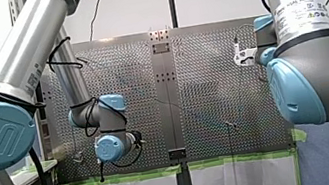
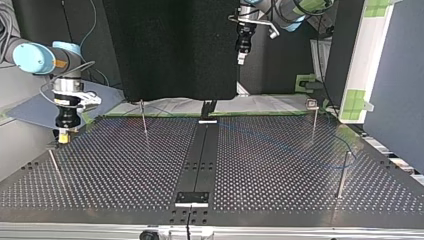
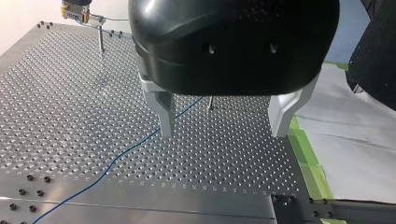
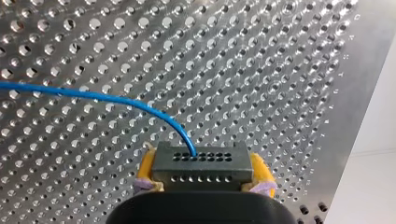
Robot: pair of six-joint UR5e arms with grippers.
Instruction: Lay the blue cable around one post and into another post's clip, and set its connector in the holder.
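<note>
right fingers [image 4: 145,166] clamped on connector [image 4: 201,167], blue cable [image 4: 93,95] trailing from it; left fingers [image 3: 166,114] wide apart above table [image 3: 70,116].

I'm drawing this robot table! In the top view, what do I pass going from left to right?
My right gripper → thin post → black middle strip → my left gripper → post with a clip → last thin post.
</note>
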